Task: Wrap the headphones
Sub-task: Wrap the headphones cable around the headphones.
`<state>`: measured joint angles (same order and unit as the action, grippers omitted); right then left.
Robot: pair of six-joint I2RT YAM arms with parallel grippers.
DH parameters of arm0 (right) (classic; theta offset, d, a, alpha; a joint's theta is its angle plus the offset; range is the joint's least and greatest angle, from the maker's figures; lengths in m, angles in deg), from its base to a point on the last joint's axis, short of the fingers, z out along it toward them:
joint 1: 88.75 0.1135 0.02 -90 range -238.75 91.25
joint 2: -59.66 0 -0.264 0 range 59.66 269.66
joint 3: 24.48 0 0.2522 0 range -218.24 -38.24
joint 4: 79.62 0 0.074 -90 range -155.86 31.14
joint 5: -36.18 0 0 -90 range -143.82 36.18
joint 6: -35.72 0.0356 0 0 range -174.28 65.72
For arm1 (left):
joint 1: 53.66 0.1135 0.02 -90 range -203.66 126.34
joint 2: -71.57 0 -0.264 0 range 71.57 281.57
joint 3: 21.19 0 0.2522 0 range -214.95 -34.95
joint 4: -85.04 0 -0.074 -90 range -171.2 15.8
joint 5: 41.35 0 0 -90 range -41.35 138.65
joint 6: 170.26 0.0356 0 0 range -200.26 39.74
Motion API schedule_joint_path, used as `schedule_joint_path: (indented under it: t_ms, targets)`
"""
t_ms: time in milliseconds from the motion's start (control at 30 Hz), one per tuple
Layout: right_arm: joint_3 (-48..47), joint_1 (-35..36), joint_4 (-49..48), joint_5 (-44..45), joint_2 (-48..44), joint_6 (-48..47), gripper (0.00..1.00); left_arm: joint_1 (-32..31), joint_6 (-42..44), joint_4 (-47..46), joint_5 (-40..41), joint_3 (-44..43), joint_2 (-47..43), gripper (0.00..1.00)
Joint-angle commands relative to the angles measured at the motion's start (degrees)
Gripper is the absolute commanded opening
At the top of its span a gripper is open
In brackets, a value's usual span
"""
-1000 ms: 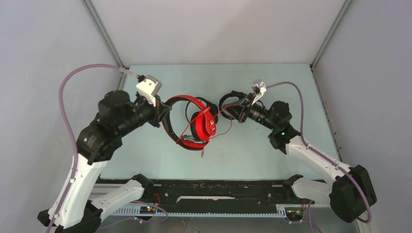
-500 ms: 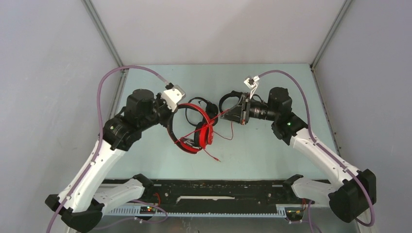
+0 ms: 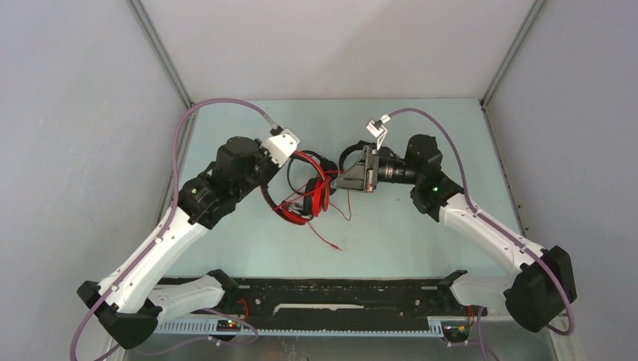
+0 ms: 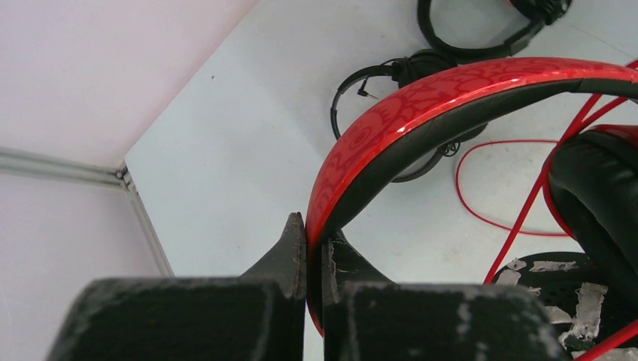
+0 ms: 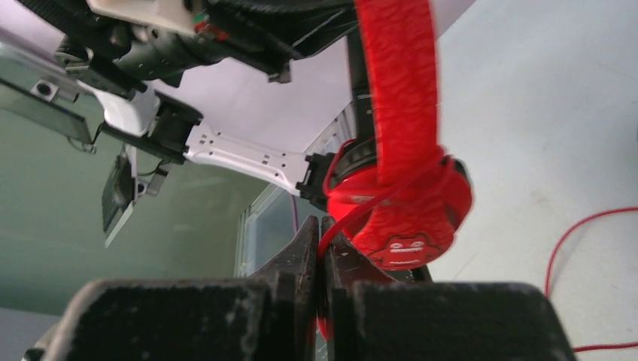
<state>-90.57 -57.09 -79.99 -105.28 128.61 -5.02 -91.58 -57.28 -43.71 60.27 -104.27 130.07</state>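
The red headphones (image 3: 314, 197) hang over the middle of the surface (image 3: 429, 241) between both arms. The left tool (image 4: 314, 252) is clamped on their headband, and the right tool (image 5: 322, 248) is pinched tight on their red cable (image 5: 361, 207) beside the ear cup. The slim black headphones (image 4: 421, 66) and the bulkier black headphones (image 4: 481, 50) lie on the surface just behind.

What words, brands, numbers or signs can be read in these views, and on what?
None can be read.
The ear cup of the red headphones bears a dark mark, too blurred to read in the right wrist view.
The headband has a raised pattern, with no letters that can be made out.
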Motion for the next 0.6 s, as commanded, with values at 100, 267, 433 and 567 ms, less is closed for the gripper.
schedule_joint_path:
  t_ms: [100,267,433,567]
  targets:
    - [-2.9,6.6,-13.1,-0.4,2.4,3.8,0.05,0.0,-10.7,-5.1,10.5,-0.9,-1.1,0.00]
    - [-2.9,10.6,-15.4,3.8,3.6,0.6,0.07,0.0,-19.3,-8.0,13.9,1.0,-2.4,0.00]
    - [-2.8,14.5,-18.1,8.2,3.7,-4.1,0.09,0.0,-26.5,-6.6,16.1,0.4,-1.6,0.00]
    - [-2.8,18.1,-16.5,11.5,3.2,-12.7,0.10,0.0,-33.3,-7.5,15.7,1.4,-1.8,0.00]
